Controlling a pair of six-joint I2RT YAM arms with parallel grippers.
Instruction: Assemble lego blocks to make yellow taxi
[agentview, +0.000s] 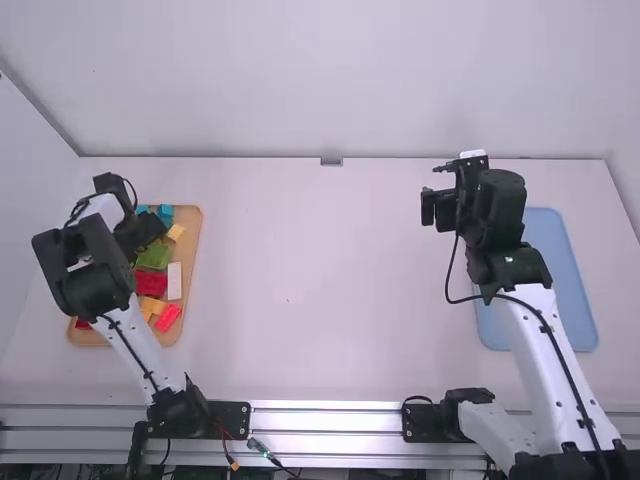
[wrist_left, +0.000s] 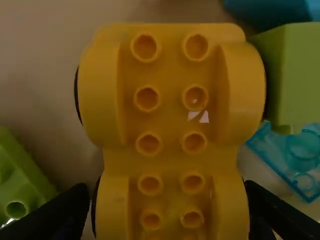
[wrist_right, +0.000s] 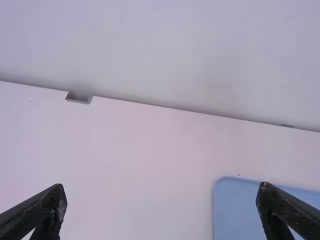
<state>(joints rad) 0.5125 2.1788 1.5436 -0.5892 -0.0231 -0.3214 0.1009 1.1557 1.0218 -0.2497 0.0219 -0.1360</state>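
At the wooden tray (agentview: 199, 240) on the left, my left gripper (agentview: 152, 228) is low over the mixed bricks. In the left wrist view a long yellow car base (wrist_left: 169, 120) shows its round hollow studs, with wheel arches along both sides and dark tyre edges. My left gripper (wrist_left: 167, 212) has its fingers on either side of the lower wheels, still mostly open and closing on this base. My right gripper (agentview: 440, 190) is held up over the right part of the table. In its wrist view the right gripper (wrist_right: 161, 195) stands open with nothing between its fingers.
Green bricks (wrist_left: 305, 75) and a clear blue piece (wrist_left: 300, 155) lie beside the yellow base. Red bricks (agentview: 150, 283), a white brick (agentview: 174, 281) and several others fill the tray. A blue tray (agentview: 562, 270) is at the right, with bare table (agentview: 310, 280) between the trays.
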